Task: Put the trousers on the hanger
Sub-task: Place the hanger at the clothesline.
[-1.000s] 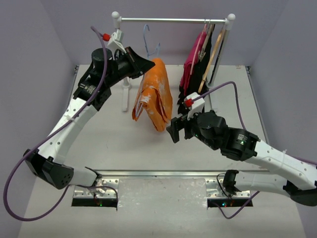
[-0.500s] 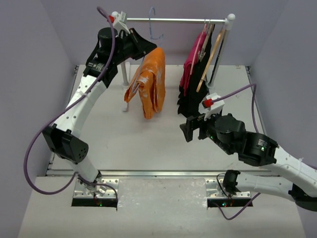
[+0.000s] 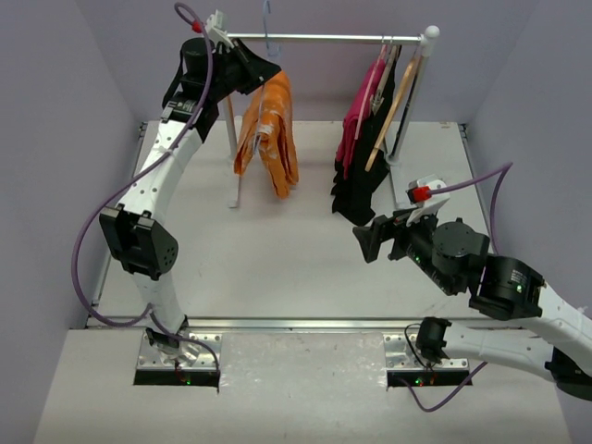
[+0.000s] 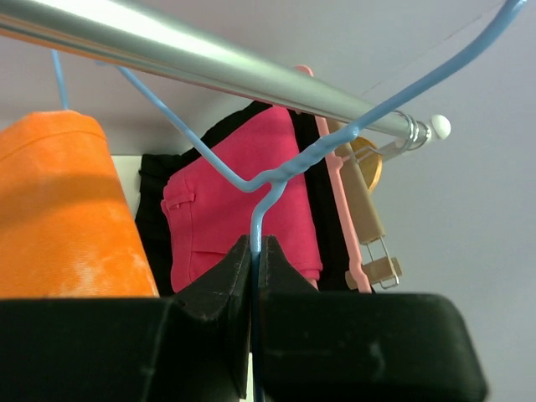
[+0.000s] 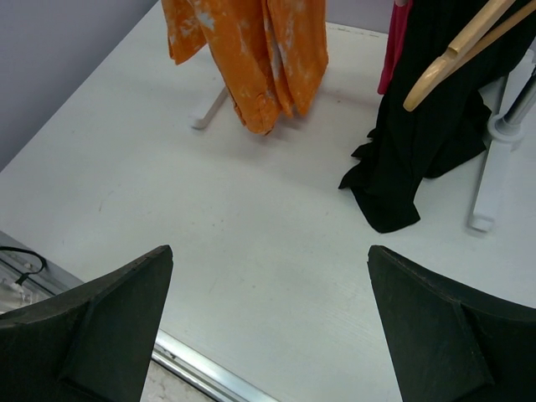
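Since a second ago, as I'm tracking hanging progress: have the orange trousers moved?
Yes. The orange trousers have risen toward the rack's rail and shifted left, closer to its left post.

A robotics lab, no question: this is a purpose-built test cell, not anybody's bedroom. Plain lilac walls point(image 3: 55, 111) box in a bare white table point(image 3: 277, 268) on three sides. The left arm point(image 3: 155, 176) and the right arm point(image 3: 462, 259), white and black machines, are bolted to metal plates point(image 3: 203, 356) by an aluminium rail point(image 3: 305, 324) at the near edge, purple cables point(image 3: 83, 240) looping off them. At the back a small clothes rack point(image 3: 324, 38) stands on the tabletop itself, not on a floor, carrying a pink garment point(image 3: 354, 120), a black garment point(image 3: 361, 190) and a wooden hanger point(image 3: 398, 102).
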Motion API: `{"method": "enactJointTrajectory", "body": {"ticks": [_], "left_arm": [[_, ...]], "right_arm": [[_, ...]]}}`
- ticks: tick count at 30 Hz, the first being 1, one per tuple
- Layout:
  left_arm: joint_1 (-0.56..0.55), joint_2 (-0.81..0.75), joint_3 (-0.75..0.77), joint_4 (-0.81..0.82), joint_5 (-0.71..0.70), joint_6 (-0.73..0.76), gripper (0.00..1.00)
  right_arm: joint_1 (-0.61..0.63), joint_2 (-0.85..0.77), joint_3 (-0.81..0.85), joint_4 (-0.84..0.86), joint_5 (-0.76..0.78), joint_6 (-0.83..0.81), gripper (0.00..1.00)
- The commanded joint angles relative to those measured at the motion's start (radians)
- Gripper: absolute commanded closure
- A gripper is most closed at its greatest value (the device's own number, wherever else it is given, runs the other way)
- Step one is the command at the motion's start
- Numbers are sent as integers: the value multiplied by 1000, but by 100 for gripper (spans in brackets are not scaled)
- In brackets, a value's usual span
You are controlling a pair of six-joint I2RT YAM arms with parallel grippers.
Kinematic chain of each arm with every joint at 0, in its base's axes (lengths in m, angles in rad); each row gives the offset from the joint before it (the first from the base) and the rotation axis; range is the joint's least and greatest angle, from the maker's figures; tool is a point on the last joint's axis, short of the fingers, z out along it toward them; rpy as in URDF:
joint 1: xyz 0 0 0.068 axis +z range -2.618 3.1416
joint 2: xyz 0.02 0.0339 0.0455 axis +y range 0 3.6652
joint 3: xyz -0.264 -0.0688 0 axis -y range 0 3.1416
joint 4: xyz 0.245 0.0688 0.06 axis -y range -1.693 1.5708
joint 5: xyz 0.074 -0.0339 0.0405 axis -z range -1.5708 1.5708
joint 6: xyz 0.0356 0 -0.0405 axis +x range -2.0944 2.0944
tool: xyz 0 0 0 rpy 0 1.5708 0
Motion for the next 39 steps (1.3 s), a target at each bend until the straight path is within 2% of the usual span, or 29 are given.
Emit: {"method": "enactJointTrajectory", "body": {"ticks": [1,18,28,34,39], "left_arm": [[-1,1,101,191,4,-17,100],[40,89,89,281,-3,-38,100],[40,20,-170,434,-10,-58,100],[45,23,-146,425,-7,-72,100],[44,-39,-293,479,-27,-69,99]], "right_arm": [[-5,-13,-8,16,33,-18,2],[-5,-44,-37,15,52,-60,2],[-5,-33,-52,18,50,-62,2],[-5,-22,-53,21,43,-59,2],[-5,-17,-71,42,29,-59,2]]}}
